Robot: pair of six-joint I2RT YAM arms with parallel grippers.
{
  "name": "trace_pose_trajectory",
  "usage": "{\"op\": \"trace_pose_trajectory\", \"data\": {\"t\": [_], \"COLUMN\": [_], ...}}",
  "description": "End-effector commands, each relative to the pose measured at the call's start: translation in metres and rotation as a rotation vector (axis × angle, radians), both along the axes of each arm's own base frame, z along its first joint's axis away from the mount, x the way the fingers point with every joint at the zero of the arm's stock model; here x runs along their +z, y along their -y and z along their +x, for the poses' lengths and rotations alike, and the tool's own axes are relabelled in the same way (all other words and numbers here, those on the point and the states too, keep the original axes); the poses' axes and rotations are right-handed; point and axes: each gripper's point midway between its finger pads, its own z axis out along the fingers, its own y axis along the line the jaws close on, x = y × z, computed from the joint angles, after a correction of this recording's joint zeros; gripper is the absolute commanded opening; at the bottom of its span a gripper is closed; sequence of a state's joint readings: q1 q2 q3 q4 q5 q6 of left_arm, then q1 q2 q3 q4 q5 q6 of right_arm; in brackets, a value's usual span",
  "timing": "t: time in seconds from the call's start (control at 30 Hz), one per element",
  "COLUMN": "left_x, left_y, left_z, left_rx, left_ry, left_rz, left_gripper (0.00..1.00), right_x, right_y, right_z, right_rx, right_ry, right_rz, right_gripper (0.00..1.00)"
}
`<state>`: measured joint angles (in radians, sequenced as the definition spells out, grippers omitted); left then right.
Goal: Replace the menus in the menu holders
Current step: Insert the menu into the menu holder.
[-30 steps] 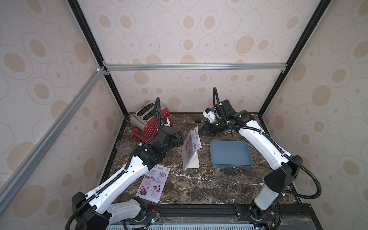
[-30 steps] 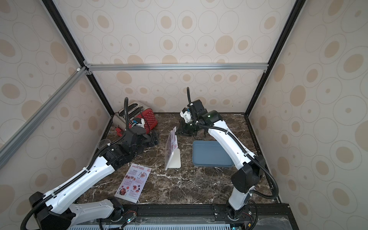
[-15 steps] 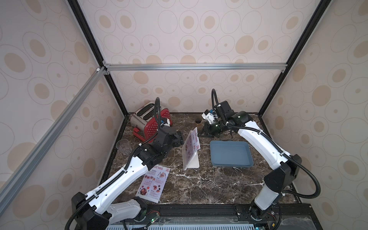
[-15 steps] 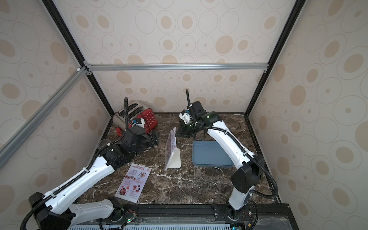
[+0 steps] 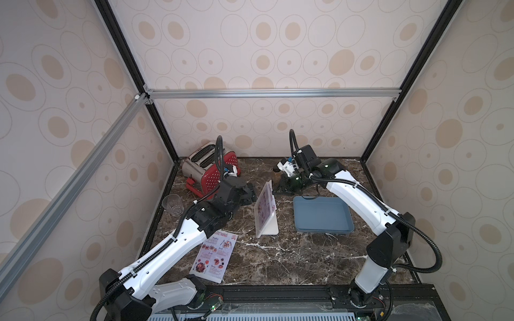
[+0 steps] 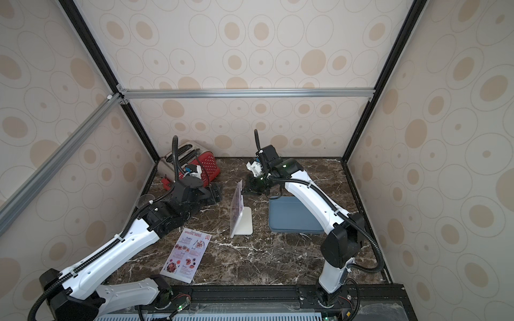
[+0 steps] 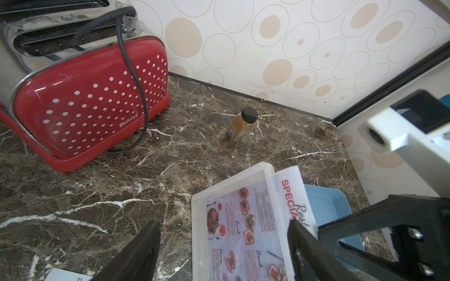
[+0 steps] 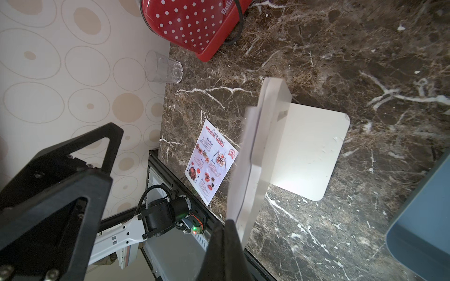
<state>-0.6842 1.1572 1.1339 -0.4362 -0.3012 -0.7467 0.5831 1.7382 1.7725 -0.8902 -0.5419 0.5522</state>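
Menu holder (image 5: 271, 228) stands mid-table. Its white base lies flat on the marble table (image 5: 278, 258), and its clear slanted face is turned toward the left arm's side. The upright menu (image 7: 246, 226) sits in it, but not squarely: in the left wrist view the strip with the red heading sticks out past the holder's rim.

Right gripper (image 5: 274, 191) is at that protruding edge, on the back side of the holder, with its fingers closed. In the right wrist view the sheet's edge runs straight into the closed fingertips (image 8: 224, 243), which reads as a pinch on the upright menu.

Left gripper (image 5: 250, 194) hangs just beside the holder's face on the toaster side, fingers spread wide. In its own wrist view one finger (image 7: 302, 243) overlaps the protruding strip — contact cannot be told.

Loose menu (image 5: 215, 257) lies flat and face up near the front edge, left of the holder and apart from it. In the top left view the left forearm crosses over its back corner.

Blue-grey tray (image 5: 322, 214) sits right of the holder, near the base but not touching it, with the right arm reaching over its back edge. Red dotted toaster (image 5: 210, 172) is in the back-left corner with a black cord draped over it. A clear glass (image 5: 172, 204) stands by the left wall, in front of the toaster. A small black-capped bottle (image 7: 242, 124) stands upright near the back wall.
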Motion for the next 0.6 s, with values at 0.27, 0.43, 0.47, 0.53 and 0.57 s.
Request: {"op": "trace_pose_trajectory", "data": {"t": [0.27, 0.43, 0.47, 0.53, 0.57], "left_x": [0.002, 0.003, 0.003, 0.003, 0.003], "left_y": [-0.004, -0.004, -0.004, -0.003, -0.003], "left_z": [-0.002, -0.002, -0.002, -0.002, -0.002], "left_rx": [0.018, 0.014, 0.014, 0.013, 0.012], "left_ry": [-0.005, -0.006, -0.006, -0.007, -0.006], "left_rz": [-0.024, -0.027, -0.026, -0.025, -0.025], "left_gripper": [0.81, 0.81, 0.81, 0.81, 0.81], "right_x": [0.013, 0.003, 0.003, 0.001, 0.001], "right_y": [0.005, 0.001, 0.001, 0.000, 0.000], "right_z": [-0.007, -0.009, -0.009, -0.009, -0.008], "right_rx": [0.012, 0.023, 0.025, 0.027, 0.027], "right_ry": [0.025, -0.005, -0.007, -0.013, -0.014], "right_rz": [-0.011, -0.017, -0.015, -0.015, -0.015], "right_gripper": [0.20, 0.16, 0.14, 0.10, 0.08]}}
